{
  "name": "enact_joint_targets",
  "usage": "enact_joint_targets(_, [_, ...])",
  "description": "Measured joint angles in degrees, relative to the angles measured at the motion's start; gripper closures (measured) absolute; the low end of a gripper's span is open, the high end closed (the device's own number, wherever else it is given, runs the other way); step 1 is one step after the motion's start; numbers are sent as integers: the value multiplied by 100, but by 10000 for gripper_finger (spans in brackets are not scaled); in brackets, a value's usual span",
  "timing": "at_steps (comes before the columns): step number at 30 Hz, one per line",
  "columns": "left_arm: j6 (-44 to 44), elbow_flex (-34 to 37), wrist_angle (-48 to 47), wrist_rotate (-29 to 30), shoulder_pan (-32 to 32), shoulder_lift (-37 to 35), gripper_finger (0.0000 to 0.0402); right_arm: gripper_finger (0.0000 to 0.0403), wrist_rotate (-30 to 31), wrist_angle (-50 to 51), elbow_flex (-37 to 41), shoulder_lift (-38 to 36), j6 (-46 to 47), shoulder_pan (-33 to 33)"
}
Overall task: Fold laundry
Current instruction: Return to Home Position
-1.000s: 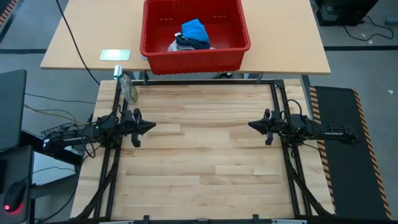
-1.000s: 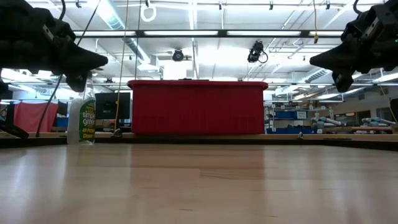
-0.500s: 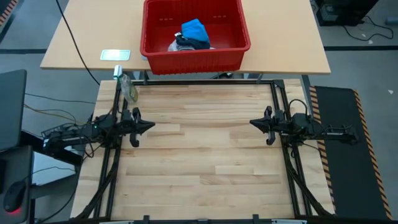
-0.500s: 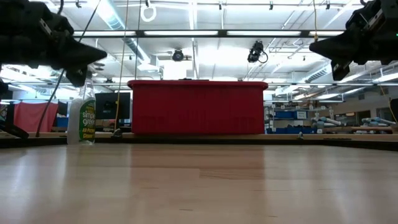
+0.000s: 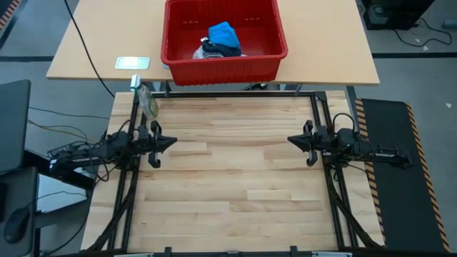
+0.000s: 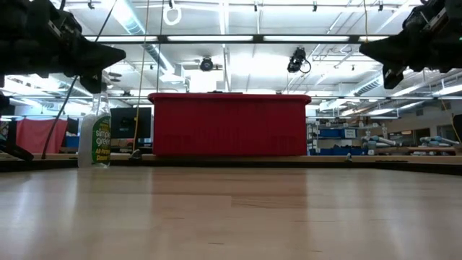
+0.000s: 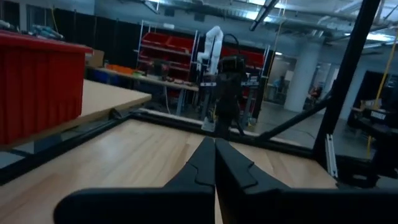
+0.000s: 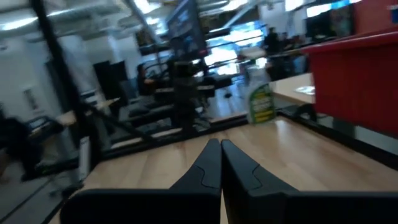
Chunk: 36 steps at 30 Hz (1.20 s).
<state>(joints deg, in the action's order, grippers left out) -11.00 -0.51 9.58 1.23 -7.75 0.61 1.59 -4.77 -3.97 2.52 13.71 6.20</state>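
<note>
High view: we see the left gripper (image 5: 170,140) at the left edge of the wooden table (image 5: 228,193) and the right gripper (image 5: 291,140) at the right edge, tips facing each other and well apart.
Change: over the last second both grippers have risen a little. In the low view they also sit higher, the left gripper (image 6: 119,52) now above the cap of the spray bottle (image 6: 94,141) and the right gripper (image 6: 364,49) near the top edge.
Left claw: in its wrist view the left gripper (image 7: 215,144) has its fingers pressed together, with nothing between them.
Right claw: the right gripper (image 8: 220,144) is likewise pressed together and holds nothing.
Laundry: it lies in the red basket (image 5: 221,64) on the lighter table (image 5: 328,50) beyond the wooden one. The bright blue garment (image 5: 223,32) is on top, the navy garment (image 5: 216,48) just under it, and a pale cloth (image 5: 201,52) peeps out beside them. We cannot pick out a grey shirt.
Unmoved: the basket and the clothes lie as they did a second ago, and no cloth lies on the wooden table.
Meaning: we judge the folding not yet done. The small lift looks like the arms settling into rest, with the clothes still in the basket.
</note>
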Motion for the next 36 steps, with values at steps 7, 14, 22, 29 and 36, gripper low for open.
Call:
enact_joint_targets(7, [-231, 2, 68, -157, 0, -2, 399, 398, -424, -69, 90, 0, -179, 11])
enact_joint_targets(14, [-335, 2, 626, -739, -2, -51, 399, 398, -551, -862, 353, 7, 62, 17])
enact_joint_targets(22, [339, 2, 466, -662, -238, -47, 399, 398, -1478, -963, 352, -9, 475, 191])
enact_joint_targets(29, [319, 2, 449, -584, -594, -47, 399, 398, -1503, -1231, 348, -9, 434, 208])
enact_joint_targets(36, [-277, 4, 362, -962, -461, -36, 399, 398, -1521, -1234, 348, -9, 425, 207])
